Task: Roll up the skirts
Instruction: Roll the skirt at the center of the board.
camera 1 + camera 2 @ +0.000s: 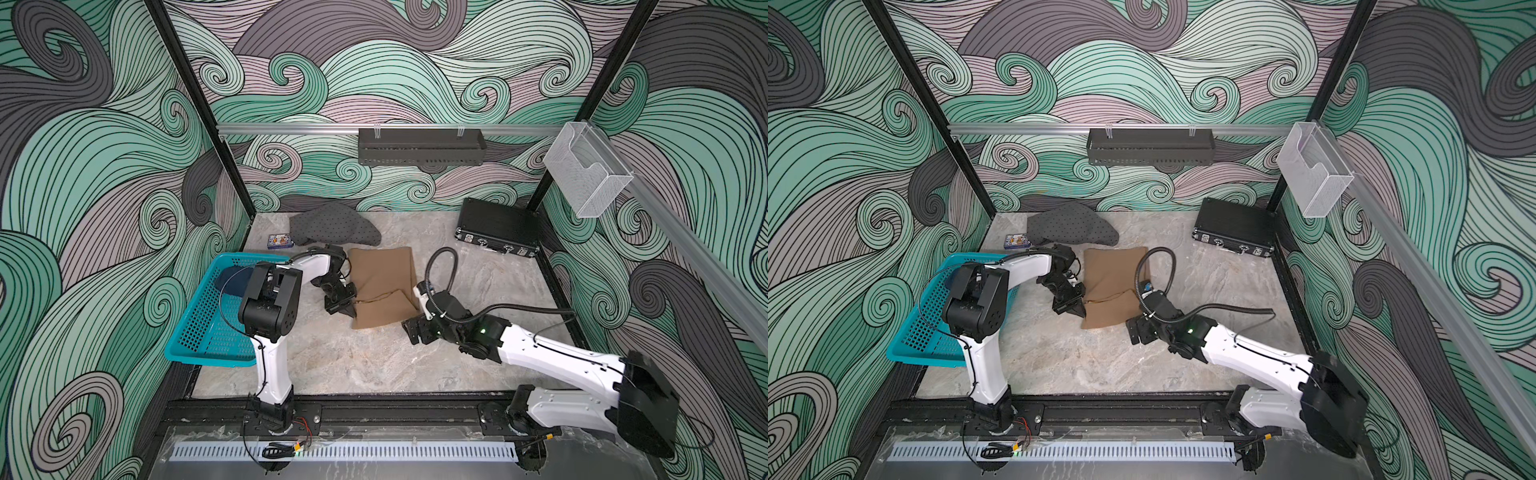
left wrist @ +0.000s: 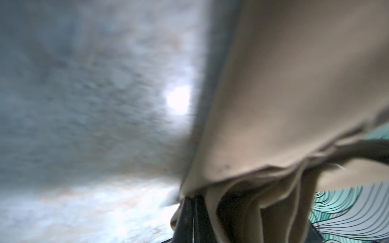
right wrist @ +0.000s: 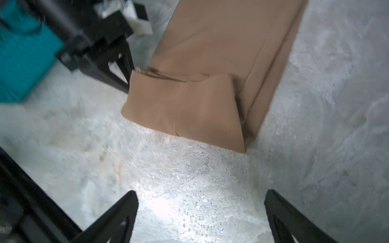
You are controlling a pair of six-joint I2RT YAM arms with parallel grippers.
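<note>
**Item 1 — tan skirt** (image 1: 384, 274): a long strip at the centre of the table (image 1: 353, 365), running from 12 to 6 o'clock. The 6 o'clock end is being turned over onto the strip. One loose, slanted fold (image 3: 185, 109) is showing, not yet a roll. Rolling is judged to be only just under way.

**Left gripper** (image 1: 348, 311): at 9 o'clock of that fold, jaws shut. The fold's corner is apparently being pinched, with cloth tenting up from the closed fingers (image 2: 185, 218).

**Right gripper** (image 3: 201, 193): jaws are being held wide apart with nothing between them. It is over bare table just off the fold's 5 o'clock corner, clear of the cloth.

**Item 2 — grey dotted skirt** (image 1: 332, 226): heaped at 11 o'clock by the back wall, unrolled, not being handled.

**Item 3 — denim skirt** (image 1: 232, 282): a dark blue bundle in the basket (image 1: 208, 361) at 9 o'clock, partly hidden by the left arm. Whether it is rolled cannot be told.

**Sundries:** a black case (image 1: 496, 232) at 2 o'clock and a small box (image 1: 279, 241) beside the grey dotted skirt.

**Outstanding, as judged:** nearly the whole tan roll and all of the grey one.
</note>
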